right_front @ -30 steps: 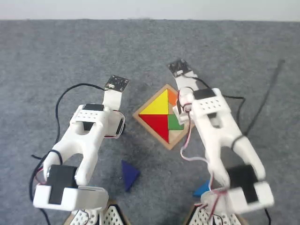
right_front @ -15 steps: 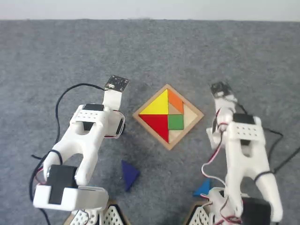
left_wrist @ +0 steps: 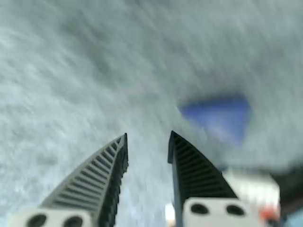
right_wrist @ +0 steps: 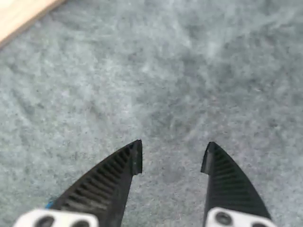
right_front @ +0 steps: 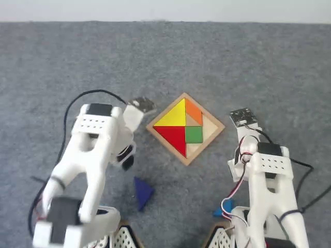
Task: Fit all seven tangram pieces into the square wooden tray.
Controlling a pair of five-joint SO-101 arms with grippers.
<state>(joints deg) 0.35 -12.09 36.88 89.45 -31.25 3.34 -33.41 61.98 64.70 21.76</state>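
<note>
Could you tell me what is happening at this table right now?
The square wooden tray holds a yellow triangle, a red triangle, an orange piece and a green square, with bare wood left. A dark blue triangle and a lighter blue piece lie on the grey carpet outside it. Neither arm holds anything: the left end effector is open near the dark blue triangle, the right end effector open beside the tray.
</note>
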